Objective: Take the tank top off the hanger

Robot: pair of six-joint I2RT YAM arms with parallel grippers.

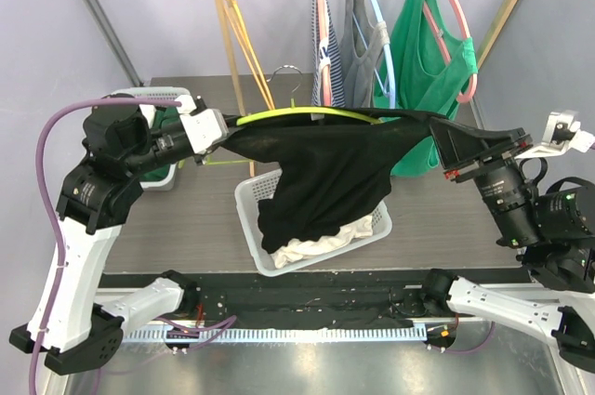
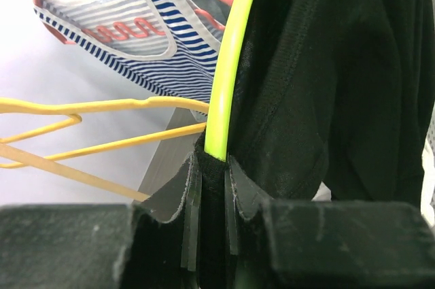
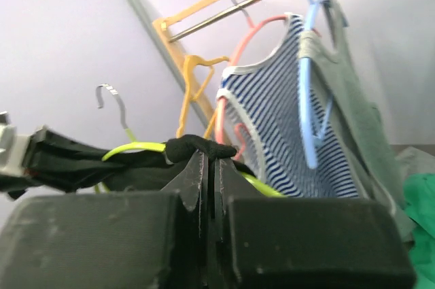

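left gripper [image 1: 216, 125] clenched on one end of lime hanger [image 1: 297, 114]; black cloth is caught in the jaws beside it, per the wrist view. right gripper [image 1: 439, 131] pinched tight on a bunched strap of black tank top [image 1: 325, 172]. garment stretched between the two, hem sagging into white basket [image 1: 379, 230] on table [image 1: 446, 218]. progress, judged: hanger is off the rail and in hand, but the top is not yet free and looks threaded on it. left to do: slip both shoulders clear. behind, wooden rack [image 1: 223, 5] carries other tops [image 1: 423, 51].
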